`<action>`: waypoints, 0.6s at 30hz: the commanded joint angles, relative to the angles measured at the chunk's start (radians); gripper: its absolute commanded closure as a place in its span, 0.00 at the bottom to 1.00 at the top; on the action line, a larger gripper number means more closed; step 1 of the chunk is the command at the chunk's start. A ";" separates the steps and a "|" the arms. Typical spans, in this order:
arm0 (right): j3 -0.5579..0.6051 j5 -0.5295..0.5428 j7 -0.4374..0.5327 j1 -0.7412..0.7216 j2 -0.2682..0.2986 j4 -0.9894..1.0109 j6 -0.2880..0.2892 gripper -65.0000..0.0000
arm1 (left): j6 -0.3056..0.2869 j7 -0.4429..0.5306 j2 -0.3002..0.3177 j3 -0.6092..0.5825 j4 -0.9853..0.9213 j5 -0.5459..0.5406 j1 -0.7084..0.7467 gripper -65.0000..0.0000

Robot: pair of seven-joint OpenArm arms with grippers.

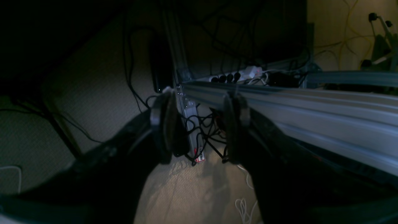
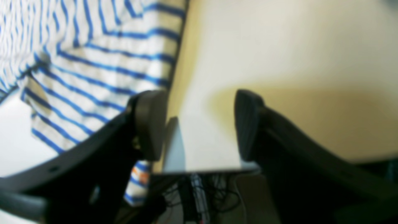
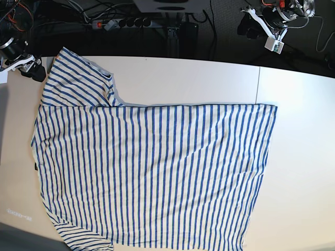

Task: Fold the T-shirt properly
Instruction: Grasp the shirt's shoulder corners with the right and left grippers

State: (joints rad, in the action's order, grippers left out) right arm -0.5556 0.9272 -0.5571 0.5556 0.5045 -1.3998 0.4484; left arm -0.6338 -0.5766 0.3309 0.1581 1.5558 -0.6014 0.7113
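White tabletop fills most of the base view, with a dark strip of floor, cables and a power strip beyond its far edge. Much is cut off or unclear here. The T-shirt runs off the bottom of the base frame, so its lower sleeve and hem corner cannot be seen whole, and no neck label can be made out. Both arms sit at the top corners of that view, partly cropped.

From the left wrist camera the picture is very dark: it looks down past the table at a beige carpet, tangled cables and a pale aluminium rail, and no cloth shows in it. The left gripper has its two fingers parted with nothing between them. It hangs off the far edge of the table, well apart from the shirt.

Blur softens the right wrist view, yet the right gripper plainly stands spread, its pads empty, with bare table and the table's edge showing in the gap. Striped cloth lies just beside its left finger; whether the finger touches the fabric cannot be told.

Spread flat, the shirt covers the middle and left of the table, one sleeve reaching toward the far left corner near the right arm.
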 commanded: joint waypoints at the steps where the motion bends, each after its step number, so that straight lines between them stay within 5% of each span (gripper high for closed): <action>1: 0.013 -0.010 -0.027 0.004 0.013 0.008 0.046 0.45 | -0.018 0.000 0.018 0.005 0.014 -0.022 0.009 0.57; 18: 0.266 -0.037 -0.050 0.005 -0.060 0.011 0.053 0.45 | -0.018 -0.061 0.044 0.148 0.064 -0.146 0.009 0.57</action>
State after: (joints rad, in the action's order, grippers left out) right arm -0.3107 0.9657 -0.4709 0.5369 0.4503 -1.4036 0.4641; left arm -0.6342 -0.6487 0.3614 0.2989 1.6039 -0.7334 0.7116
